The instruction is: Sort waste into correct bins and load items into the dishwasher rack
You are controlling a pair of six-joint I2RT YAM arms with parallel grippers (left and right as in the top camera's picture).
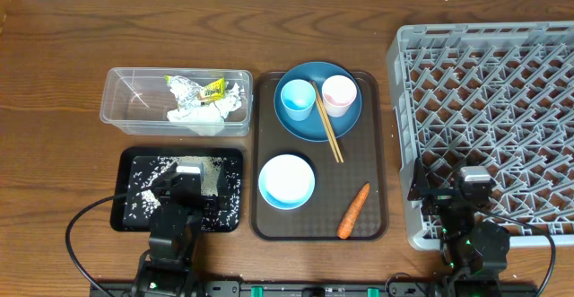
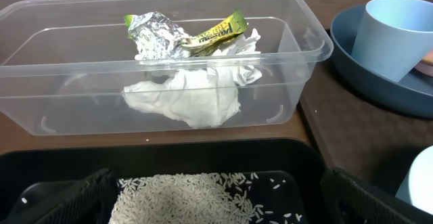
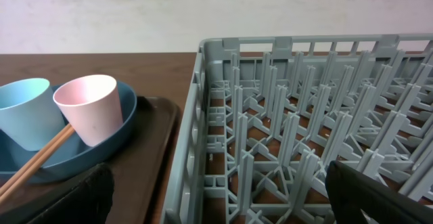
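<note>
Both hands gaped wide and held nothing: left hand [image 2: 216,200] hovered above the black tray [image 2: 54,166], right hand [image 3: 216,200] above the dishwasher rack [image 1: 484,33]; the carrot [image 1: 353,211] lay left of the right hand.

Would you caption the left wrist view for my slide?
Clear tub of crumpled wrappers behind a black tray of rice.

Carrot [image 1: 353,211] aslant near bowl [image 1: 287,181] — blue cup [image 1: 297,100], pink cup [image 1: 339,94] upright on plate [image 1: 300,129].

Even soft light, sharp focus
</note>
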